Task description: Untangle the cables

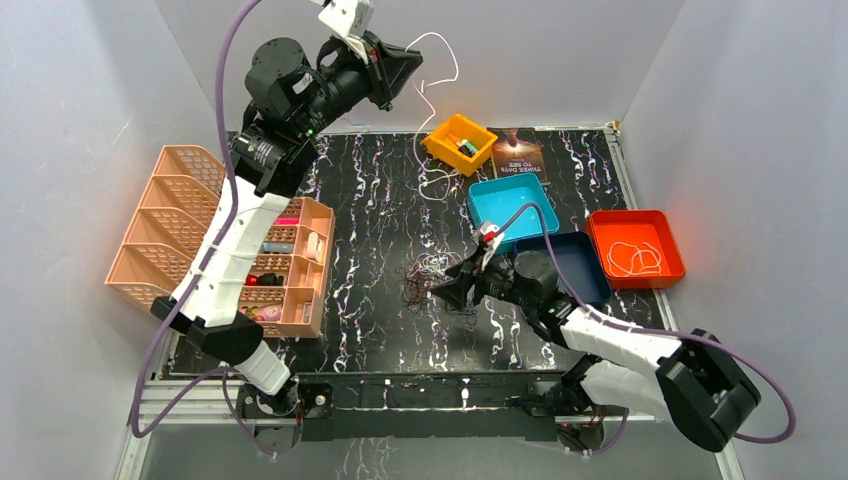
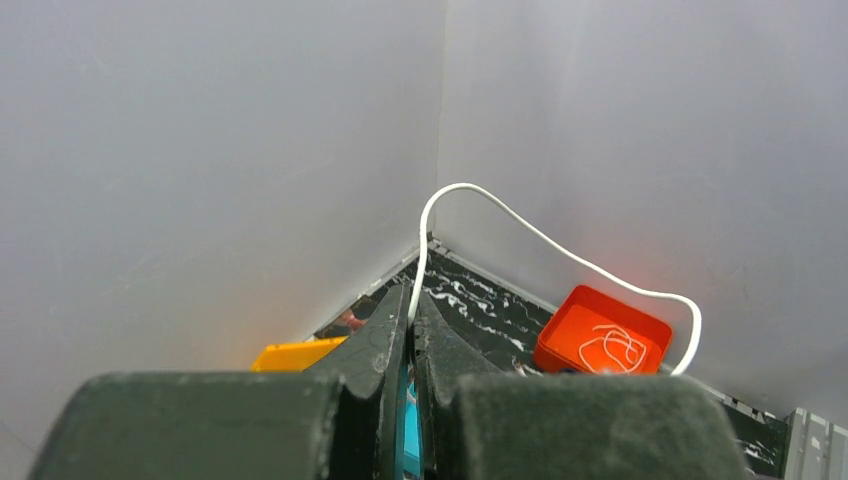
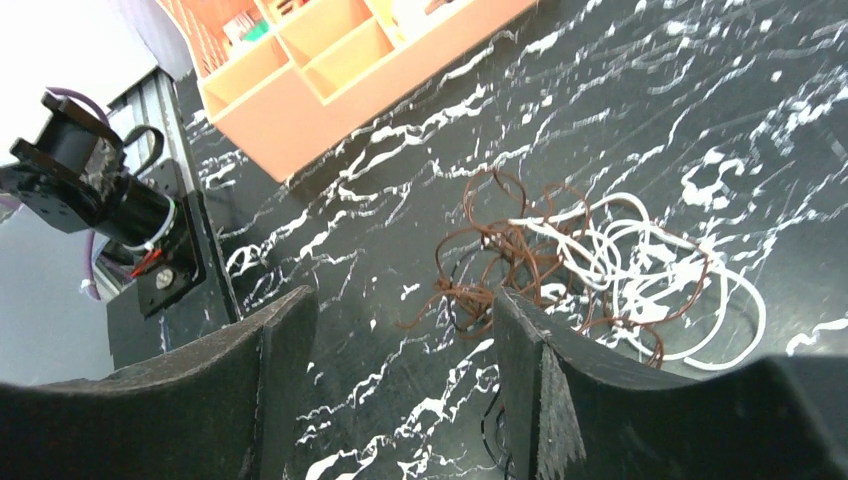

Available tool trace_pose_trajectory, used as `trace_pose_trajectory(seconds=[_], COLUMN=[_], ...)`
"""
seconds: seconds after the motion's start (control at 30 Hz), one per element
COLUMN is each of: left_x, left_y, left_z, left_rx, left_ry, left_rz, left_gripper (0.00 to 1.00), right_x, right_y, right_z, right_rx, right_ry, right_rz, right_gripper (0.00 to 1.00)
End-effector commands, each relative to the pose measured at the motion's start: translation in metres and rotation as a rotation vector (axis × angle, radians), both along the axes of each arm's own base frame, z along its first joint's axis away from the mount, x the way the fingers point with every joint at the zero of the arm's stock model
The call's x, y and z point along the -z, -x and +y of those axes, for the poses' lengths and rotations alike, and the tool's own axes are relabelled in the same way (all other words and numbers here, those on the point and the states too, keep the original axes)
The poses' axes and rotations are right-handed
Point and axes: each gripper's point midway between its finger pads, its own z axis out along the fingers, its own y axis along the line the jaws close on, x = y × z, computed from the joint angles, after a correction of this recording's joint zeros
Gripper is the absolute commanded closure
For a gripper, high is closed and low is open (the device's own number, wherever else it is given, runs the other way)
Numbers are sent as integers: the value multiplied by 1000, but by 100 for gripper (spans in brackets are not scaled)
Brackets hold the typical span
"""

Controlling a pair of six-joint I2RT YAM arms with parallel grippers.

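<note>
My left gripper [image 1: 405,72] is raised high near the back wall, shut on a white cable [image 1: 441,58]. The cable loops out from the fingertips and hangs down to the table near the yellow bin. In the left wrist view the jaws [image 2: 412,297] pinch that white cable [image 2: 560,252]. A clump of cables [image 1: 424,272], reddish-brown, white and black, lies mid-table. My right gripper [image 1: 452,290] is open, low over the table just right of the clump. In the right wrist view the clump [image 3: 580,250] lies just beyond the right finger [image 3: 525,350]; nothing sits between the fingers.
A peach organizer rack [image 1: 215,240] stands at the left. A yellow bin [image 1: 459,143], a light blue tray [image 1: 512,203], a dark blue tray [image 1: 578,262] and a red tray [image 1: 636,247] holding a coiled white cable are on the right. A book [image 1: 518,156] lies at the back.
</note>
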Motion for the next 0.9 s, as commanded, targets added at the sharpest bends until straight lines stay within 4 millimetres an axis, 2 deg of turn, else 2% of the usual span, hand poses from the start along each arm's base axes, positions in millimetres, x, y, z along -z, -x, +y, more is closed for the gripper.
trace_pose_trajectory(seconds=[0.0,0.33,0.6,0.87], left_x=[2,19,24,21], left_y=[-2,-5,0,11], left_z=[3,1,0,2], left_rx=[-18,-14,2,30], left_ry=[4,-8,-9,-2], left_rz=[-2,26,40,43], left_gripper=[100,100,100,100], right_x=[-48,-104,-177,-230], right_y=[-9,-12,-27,-32], right_z=[0,-28,-43,-20], right_rx=[26,148,273,163], right_ry=[-36,-54,-146,-127], right_rz=[-108,-228,-360,-621], right_gripper=[27,26,27,27])
